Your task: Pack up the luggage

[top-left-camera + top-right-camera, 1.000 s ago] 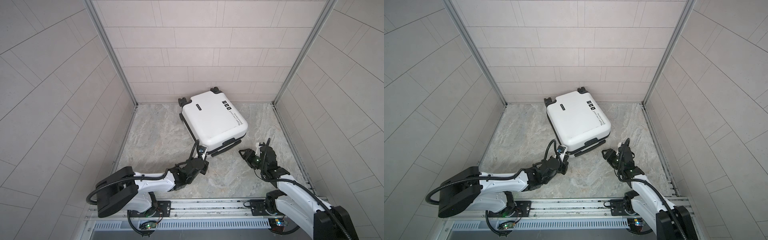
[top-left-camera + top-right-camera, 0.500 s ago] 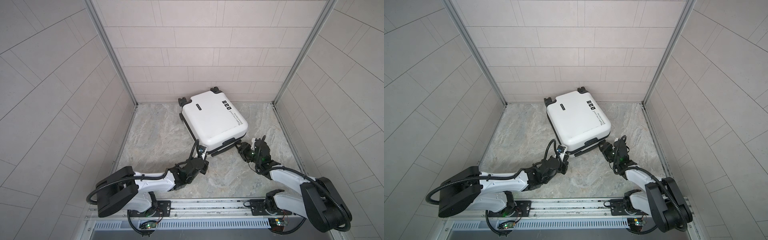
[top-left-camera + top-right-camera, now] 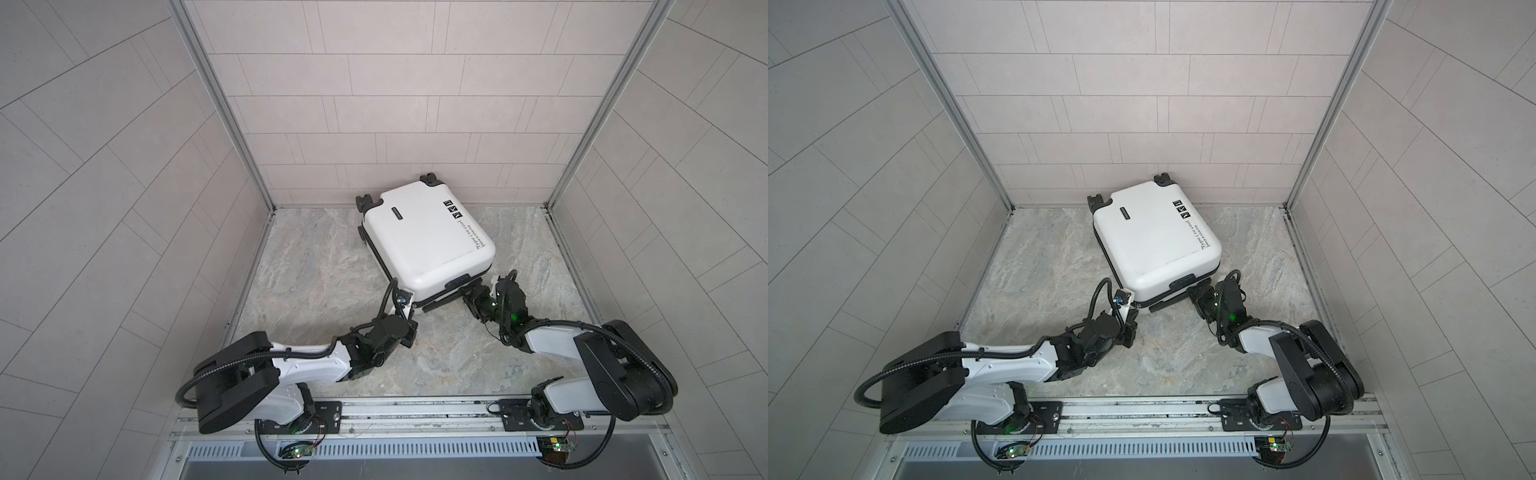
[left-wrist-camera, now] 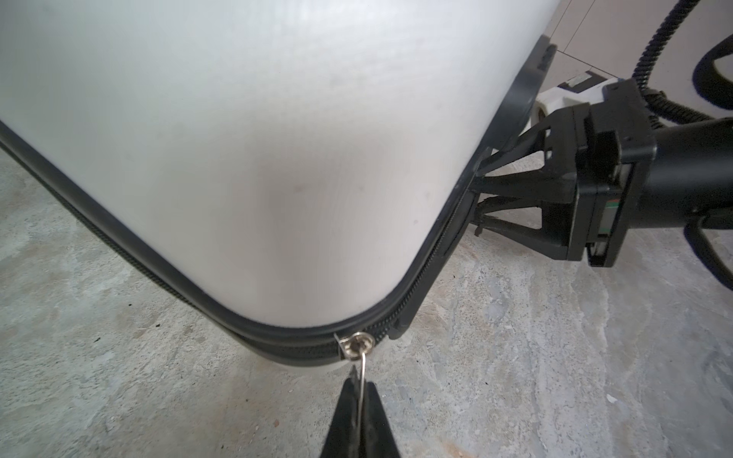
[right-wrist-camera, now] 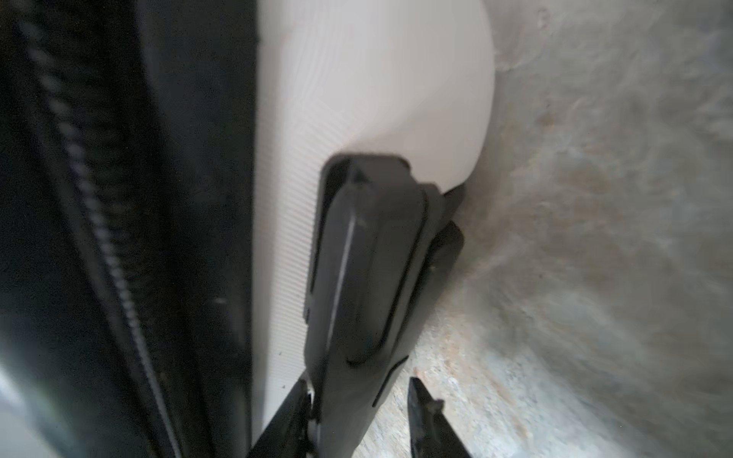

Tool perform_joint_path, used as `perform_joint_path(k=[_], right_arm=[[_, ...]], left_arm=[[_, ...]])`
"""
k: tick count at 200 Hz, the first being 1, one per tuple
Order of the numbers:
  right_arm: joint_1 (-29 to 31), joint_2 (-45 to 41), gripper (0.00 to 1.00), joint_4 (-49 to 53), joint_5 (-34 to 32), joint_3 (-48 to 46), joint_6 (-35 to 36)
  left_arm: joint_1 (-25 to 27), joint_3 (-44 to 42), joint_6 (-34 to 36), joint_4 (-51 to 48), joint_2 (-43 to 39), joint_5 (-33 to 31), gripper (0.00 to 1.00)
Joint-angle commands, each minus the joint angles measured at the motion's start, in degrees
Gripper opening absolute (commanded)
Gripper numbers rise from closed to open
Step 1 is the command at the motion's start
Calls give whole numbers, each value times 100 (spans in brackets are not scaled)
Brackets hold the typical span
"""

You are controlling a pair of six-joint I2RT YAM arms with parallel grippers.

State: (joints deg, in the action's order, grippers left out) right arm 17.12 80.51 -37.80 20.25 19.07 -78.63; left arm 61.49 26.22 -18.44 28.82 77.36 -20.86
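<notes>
Now: left claw (image 4: 361, 382) pinched tight on the metal zip pull (image 4: 363, 366) at the near-left corner of the suitcase (image 3: 424, 241), which lies flat and closed on the stone floor (image 3: 316, 266), far centre. Right claw (image 5: 359, 412) part open, astride the black handle (image 5: 365, 257) on the near-right side, not clamped.

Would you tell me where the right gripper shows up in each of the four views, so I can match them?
In a top view: right gripper, right of centre, at the luggage's near edge.
In a top view: the same place.
Left wrist view: beyond the luggage's rounded corner, fingertips at its black trim.
Right wrist view: fingertips either side of the black handle.
Shared landmark: the luggage's white shell, in all four.
</notes>
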Motion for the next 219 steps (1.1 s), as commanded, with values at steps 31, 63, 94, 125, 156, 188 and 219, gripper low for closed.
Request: perform_joint_path(k=[31,63,94,125,156,188,219], right_arm=[[88,389,15,-796,-258,70,-189],[133,498,0,-833,-259,126,-230],[191,561,0,-691,-241,268,-223],[232,680,0,-659,-200,356,-238],[344,862,0,-701,-221,420,-343],[700,1001,0,-830,-546,459,-545],[1237,1063,0,-898,-1029,546,-723]], left_arm=[[14,-4,-14,593,-56,31,0],[17,-197,50,923,-99,73,0],[19,-455,51,1479,-31,-23,0],[20,-515,36,1790,52,-112,0],[138,-604,157,2196,77,-262,0],[586,-289,641,2029,16,-777,0],[840,57,961,2124,250,-1204,0]])
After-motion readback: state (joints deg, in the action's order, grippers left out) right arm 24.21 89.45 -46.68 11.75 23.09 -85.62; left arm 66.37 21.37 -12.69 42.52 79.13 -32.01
